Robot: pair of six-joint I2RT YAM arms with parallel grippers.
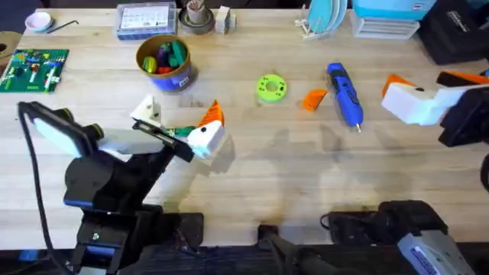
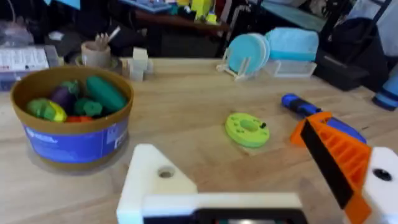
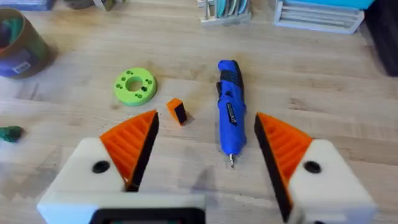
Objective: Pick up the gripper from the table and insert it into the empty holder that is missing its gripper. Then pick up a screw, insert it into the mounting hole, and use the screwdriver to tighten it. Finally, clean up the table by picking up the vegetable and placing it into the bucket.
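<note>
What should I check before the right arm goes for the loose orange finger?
1. Loose orange finger lies free on the table, nothing on it: ok.
2. Right gripper is open, holding nothing: ok.
3. Blue screwdriver is beside the finger but apart from it: ok.
4. Empty holder is bare, its mounting hole showing: ok.
5. Screw located: cannot tell.
6. Dark-green vegetable is on the table, not in the bucket: not ok, a later step.
</note>
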